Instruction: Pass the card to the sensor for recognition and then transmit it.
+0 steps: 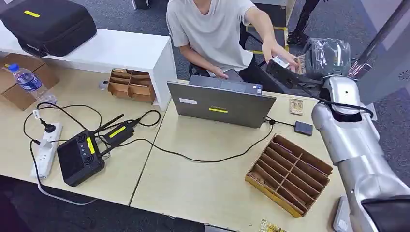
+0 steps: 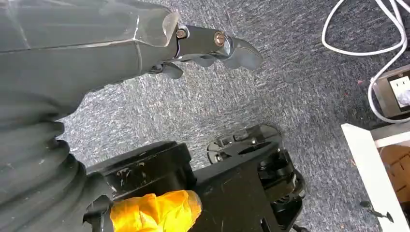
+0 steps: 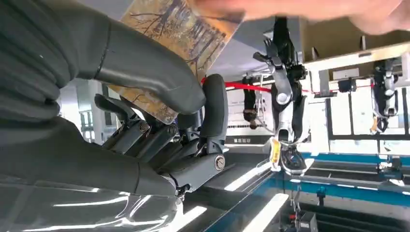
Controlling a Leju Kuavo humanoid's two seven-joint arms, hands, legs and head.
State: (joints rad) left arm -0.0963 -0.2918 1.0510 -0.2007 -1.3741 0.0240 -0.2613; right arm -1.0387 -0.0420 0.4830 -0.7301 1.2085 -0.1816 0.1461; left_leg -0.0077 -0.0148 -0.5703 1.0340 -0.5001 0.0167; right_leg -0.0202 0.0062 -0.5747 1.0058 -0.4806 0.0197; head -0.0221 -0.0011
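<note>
Pinching the card (image 3: 169, 43), your right hand (image 3: 159, 121) reaches far right; the person's hand (image 1: 278, 52) touches its outer end. Left hand (image 2: 212, 46) hangs, fingers curled, holding nothing.

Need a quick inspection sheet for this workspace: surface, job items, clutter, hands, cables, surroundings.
Surface: wooden table, crowded.
Job's things: card pinched in right hand, a person's hand reaching for it; small black box near the laptop, maybe the sensor.
Clutter: divider tray, controller, bottle.
Hands: left hand hangs over carpet, holding nothing.
Cables: black cable crosses table; power strip.
Surroundings: white shelf, black case.
</note>
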